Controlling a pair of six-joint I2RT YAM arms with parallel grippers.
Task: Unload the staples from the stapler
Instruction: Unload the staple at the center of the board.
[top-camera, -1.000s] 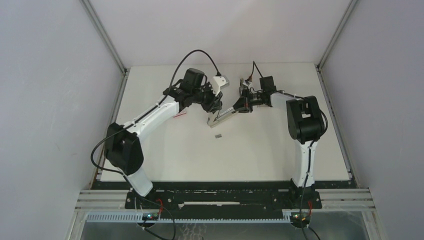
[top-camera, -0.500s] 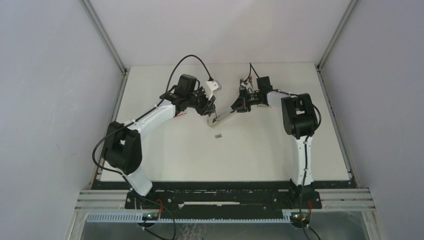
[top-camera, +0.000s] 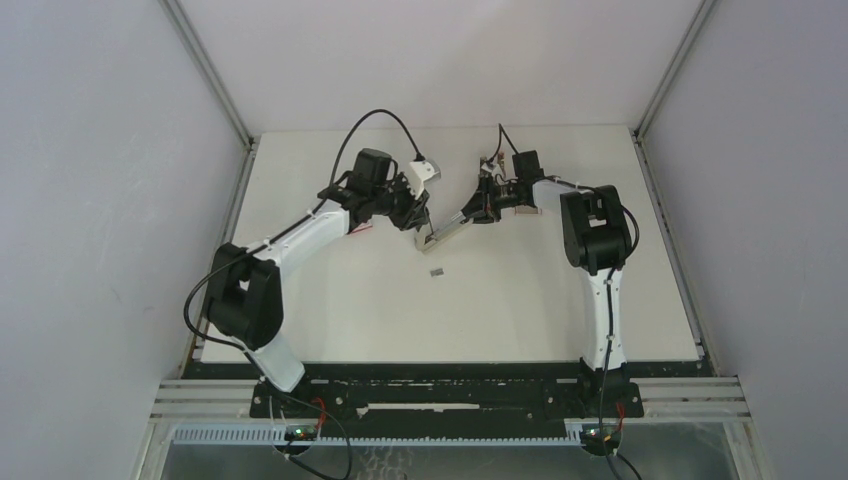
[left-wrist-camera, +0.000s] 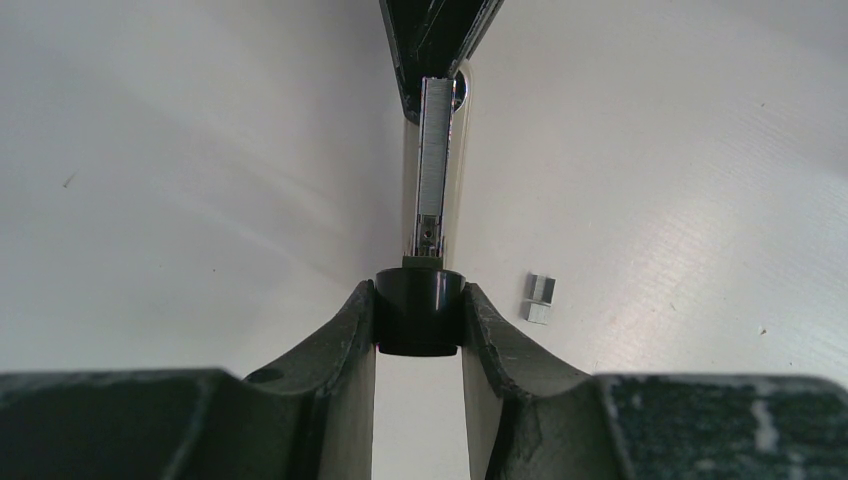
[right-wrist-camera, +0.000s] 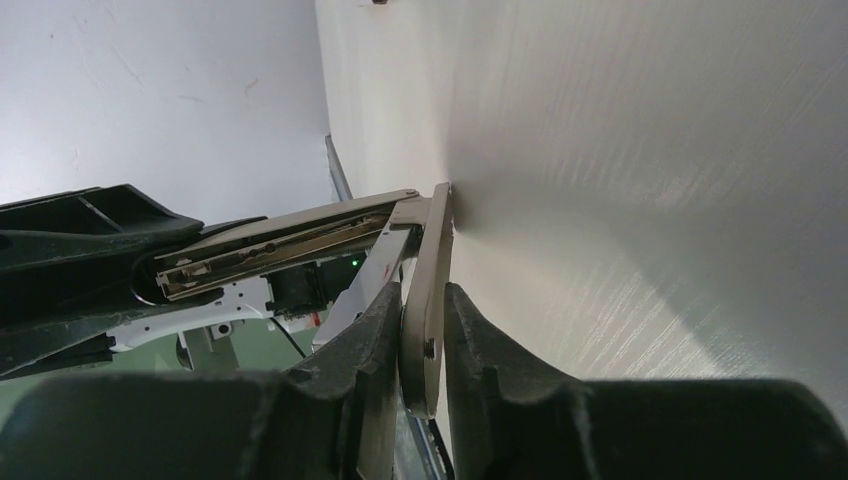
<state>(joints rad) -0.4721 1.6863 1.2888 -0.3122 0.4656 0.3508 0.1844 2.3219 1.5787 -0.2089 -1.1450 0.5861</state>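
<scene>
The left gripper (left-wrist-camera: 419, 325) pinches the rounded black plastic nose of the stapler (left-wrist-camera: 420, 295). Straight ahead of its fingertips the staples (left-wrist-camera: 434, 140), a ribbed silver strip, lie in the open channel. A short loose clip (left-wrist-camera: 540, 298) rests on the matte white table (left-wrist-camera: 680, 180) just right. The right gripper (right-wrist-camera: 424, 305) opens slightly around the stapler's flat beige metal plate, seemingly touching both sides.

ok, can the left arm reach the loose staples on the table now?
Probably not yet: the left tool is shut on the black end of the stapler. The loose staples lie beside it, uncovered, so the way looks free once it lets go.
</scene>
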